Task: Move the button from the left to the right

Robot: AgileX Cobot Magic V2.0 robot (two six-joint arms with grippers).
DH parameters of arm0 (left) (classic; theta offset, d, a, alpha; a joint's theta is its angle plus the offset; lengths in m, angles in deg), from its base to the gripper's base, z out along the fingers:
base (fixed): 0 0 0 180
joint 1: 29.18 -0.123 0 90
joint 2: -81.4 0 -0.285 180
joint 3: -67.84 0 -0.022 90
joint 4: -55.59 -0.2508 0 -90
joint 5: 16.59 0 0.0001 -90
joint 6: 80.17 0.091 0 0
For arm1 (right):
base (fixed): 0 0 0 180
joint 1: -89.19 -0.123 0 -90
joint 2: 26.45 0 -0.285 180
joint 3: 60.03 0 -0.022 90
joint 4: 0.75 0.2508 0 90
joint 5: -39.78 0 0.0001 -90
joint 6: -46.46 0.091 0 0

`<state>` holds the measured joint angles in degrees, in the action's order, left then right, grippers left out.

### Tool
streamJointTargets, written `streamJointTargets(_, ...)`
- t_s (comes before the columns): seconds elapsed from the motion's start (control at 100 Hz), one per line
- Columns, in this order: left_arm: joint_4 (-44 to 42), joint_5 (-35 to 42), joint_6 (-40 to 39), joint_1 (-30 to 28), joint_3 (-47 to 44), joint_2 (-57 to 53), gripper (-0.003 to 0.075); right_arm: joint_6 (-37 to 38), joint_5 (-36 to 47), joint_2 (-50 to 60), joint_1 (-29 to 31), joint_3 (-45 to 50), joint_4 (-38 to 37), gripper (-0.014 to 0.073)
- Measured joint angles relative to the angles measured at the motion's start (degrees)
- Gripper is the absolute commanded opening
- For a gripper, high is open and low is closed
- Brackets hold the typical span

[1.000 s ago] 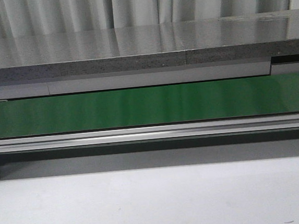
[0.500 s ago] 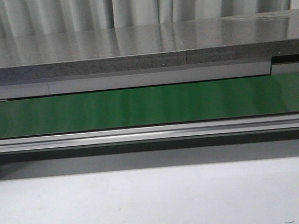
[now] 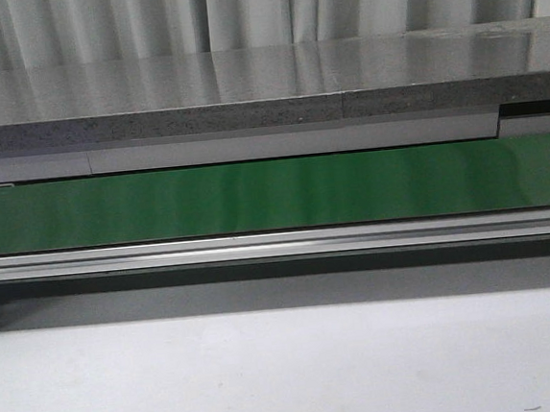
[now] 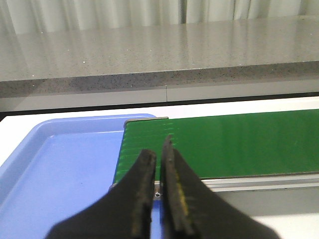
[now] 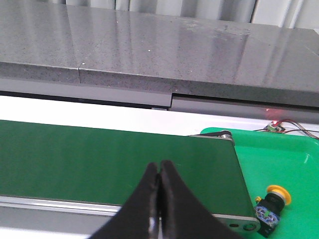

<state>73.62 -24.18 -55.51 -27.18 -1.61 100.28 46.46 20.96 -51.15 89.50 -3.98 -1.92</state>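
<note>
The right gripper (image 5: 159, 172) has its two fingers pressed together with nothing between them, at the bottom centre of its picture, over the green belt (image 5: 99, 154). The button (image 5: 270, 206) stands at the lower right of that picture, on the green tray (image 5: 279, 159), just beside the belt's end. The left gripper (image 4: 158, 149) has its fingers almost together, with only a thin gap and nothing held, over the belt's other end and beside a blue tray (image 4: 60, 159). The front view shows only the belt (image 3: 274, 194) and a grey counter (image 3: 245, 83).
</note>
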Motion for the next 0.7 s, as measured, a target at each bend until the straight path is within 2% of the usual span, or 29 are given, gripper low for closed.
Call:
streamJointTargets(0.36,0.00,0.00,0.00,0.00,0.00,0.00,0.0005,0.00,1.84,1.70,-1.18,1.63,-0.32,-0.0068)
streamJointTargets(0.7,0.00,0.00,0.00,0.00,0.00,0.00,0.0005,0.00,5.92,12.45,-2.05,13.80,-0.44,-0.0068)
